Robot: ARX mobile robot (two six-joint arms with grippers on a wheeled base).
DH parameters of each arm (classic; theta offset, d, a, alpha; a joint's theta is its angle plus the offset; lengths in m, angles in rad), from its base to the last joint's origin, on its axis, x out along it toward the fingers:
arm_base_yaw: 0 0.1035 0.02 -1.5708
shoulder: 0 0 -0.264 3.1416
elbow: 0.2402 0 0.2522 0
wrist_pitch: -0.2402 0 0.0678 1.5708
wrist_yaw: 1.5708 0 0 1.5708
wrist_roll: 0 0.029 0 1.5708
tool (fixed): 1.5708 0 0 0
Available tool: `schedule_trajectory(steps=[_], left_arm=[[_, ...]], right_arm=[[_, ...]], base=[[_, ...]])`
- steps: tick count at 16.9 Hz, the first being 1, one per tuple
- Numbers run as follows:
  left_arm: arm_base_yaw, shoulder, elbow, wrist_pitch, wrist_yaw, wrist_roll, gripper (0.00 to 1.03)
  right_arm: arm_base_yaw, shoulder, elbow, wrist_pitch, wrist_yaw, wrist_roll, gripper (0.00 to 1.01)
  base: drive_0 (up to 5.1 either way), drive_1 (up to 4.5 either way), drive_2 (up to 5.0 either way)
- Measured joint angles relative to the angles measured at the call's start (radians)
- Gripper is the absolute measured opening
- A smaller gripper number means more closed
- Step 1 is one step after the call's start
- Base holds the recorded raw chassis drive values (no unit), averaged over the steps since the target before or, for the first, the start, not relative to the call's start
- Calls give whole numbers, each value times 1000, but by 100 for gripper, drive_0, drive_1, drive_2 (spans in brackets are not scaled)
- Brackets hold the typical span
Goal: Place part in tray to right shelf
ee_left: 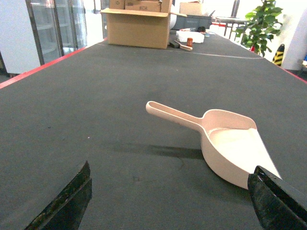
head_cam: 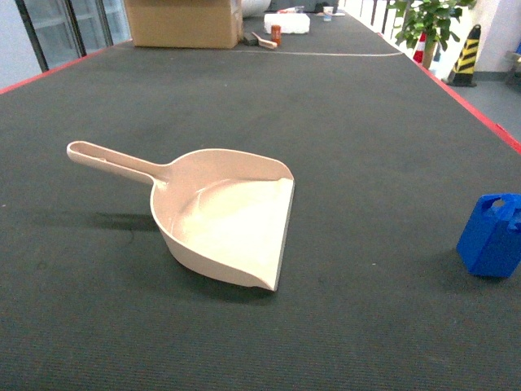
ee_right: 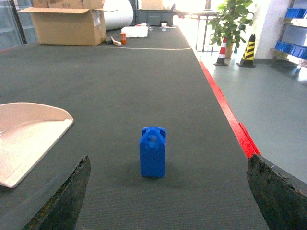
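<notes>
The beige tray point(head_cam: 228, 220) lies flat and empty on the dark mat in the middle of the table, handle pointing back left. The blue part point(head_cam: 491, 236) stands upright on the mat at the right edge of the head view, well apart from the tray. In the left wrist view my left gripper point(ee_left: 170, 203) is open over bare mat, with the tray point(ee_left: 230, 143) ahead and to its right. My right gripper point(ee_right: 168, 196) is open too, and the part point(ee_right: 153, 152) stands just ahead of it, slightly left of centre. Neither gripper shows in the head view. The right shelf is in view at the right edge of the right wrist view.
A cardboard box point(head_cam: 183, 22) stands at the table's far end, with a white pack point(head_cam: 286, 23) and a small orange bottle point(head_cam: 276, 34) beside it. The table's red edge point(ee_right: 225, 108) runs close to the right of the part. Beyond it are a plant point(ee_right: 233, 21) and striped cones point(ee_right: 248, 44).
</notes>
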Motion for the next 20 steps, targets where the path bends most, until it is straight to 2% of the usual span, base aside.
schedule_trajectory(steps=[4,5,6,7,9,10,11,12,14,17,18,20], left_arm=[[0,0,0,0,0,0,98],[-31,32,26,-97,-73,20,98],[-55,126,54,-115,-117,19,98],[-39,277,71,-11,-71,-18,98],[-9,518,118,201,37,-127,98],[4,704,167,346,95,-214,98],[6,864,217,464,130,-281,98],[3,1077,294,592,158,-389,98],[-14,1394,433,748,188,-566,98],[-14,1683,596,803,230,-733,98],[-18,1762,661,789,229,-774,98],[-20,1853,758,763,217,-803,98]], right_arm=[[0,0,0,0,0,0,98],[0,0,0,-1,0,0,98],[0,0,0,0,0,0,98],[0,0,0,1,0,0,98],[0,0,0,-1,0,0,98],[0,0,0,0,0,0,98],[0,0,0,0,0,0,98],[0,0,0,0,0,0,98],[0,0,0,0,0,0,98],[0,0,0,0,0,0,98],[0,0,0,0,0,0,98],[0,0,0,0,0,0,98]], base=[[0,0,0],[0,0,0],[0,0,0],[0,0,0],[0,0,0],[0,0,0],[0,0,0],[0,0,0],[0,0,0],[0,0,0],[0,0,0],[0,0,0]])
